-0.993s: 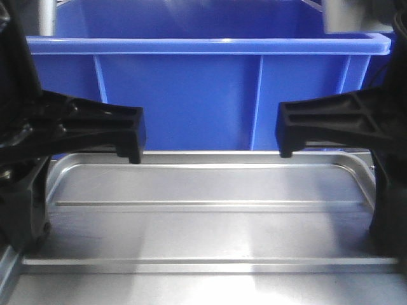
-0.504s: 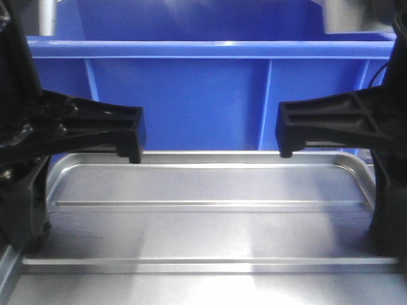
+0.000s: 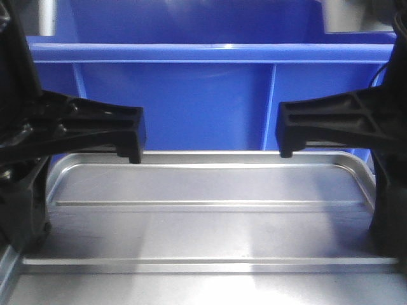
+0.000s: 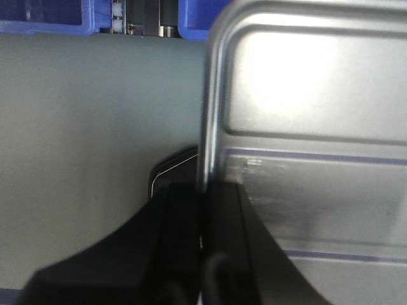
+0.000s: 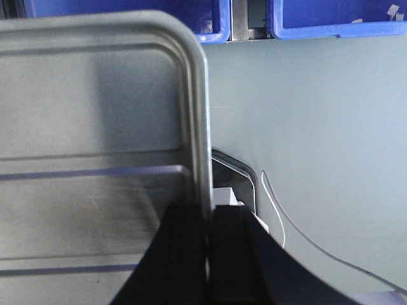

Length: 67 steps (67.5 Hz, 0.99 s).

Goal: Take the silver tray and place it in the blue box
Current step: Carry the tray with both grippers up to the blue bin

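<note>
Holds the silver tray level, just short of the blue box, left jaws and right jaws each clamped on a short rim. Likely handles stiff, light, slick; favours even rim grips.

blue box: rim now lower in front view | its 2 wall ribs wider apart, left further left, right further right | box looms nearer

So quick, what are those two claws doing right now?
Left gripper: closed on the rim of the shallow silver metal tray.
Right gripper: closed on its opposite rim.
</note>
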Tool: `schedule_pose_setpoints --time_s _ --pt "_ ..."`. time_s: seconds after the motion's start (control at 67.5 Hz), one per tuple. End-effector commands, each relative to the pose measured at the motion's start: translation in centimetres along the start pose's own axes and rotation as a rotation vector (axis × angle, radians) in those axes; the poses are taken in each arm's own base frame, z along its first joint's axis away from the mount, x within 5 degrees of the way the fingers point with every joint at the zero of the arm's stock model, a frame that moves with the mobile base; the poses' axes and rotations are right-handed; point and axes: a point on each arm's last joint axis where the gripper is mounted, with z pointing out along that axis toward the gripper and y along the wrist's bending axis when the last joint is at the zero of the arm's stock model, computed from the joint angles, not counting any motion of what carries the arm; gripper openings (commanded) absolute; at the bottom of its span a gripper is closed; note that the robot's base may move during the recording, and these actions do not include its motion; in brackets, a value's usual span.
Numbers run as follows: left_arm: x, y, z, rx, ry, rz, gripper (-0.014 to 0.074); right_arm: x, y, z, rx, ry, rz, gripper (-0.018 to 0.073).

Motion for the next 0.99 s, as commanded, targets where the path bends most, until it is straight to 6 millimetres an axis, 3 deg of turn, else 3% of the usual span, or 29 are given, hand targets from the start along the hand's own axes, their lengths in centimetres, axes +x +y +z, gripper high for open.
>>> schedule_pose_setpoints --time_s 0.0,0.979 --pt "-0.38 -0.76 -1.62 0.109 -0.043 -0.014 -0.01 -0.73 0.75 -1.54 -0.119 -0.062 0.01 0.005" --pt "-0.48 -0.77 -1.62 0.11 -0.054 -0.004 -0.01 -0.84 0.71 -1.54 -0.114 -0.074 0.002 0.005"
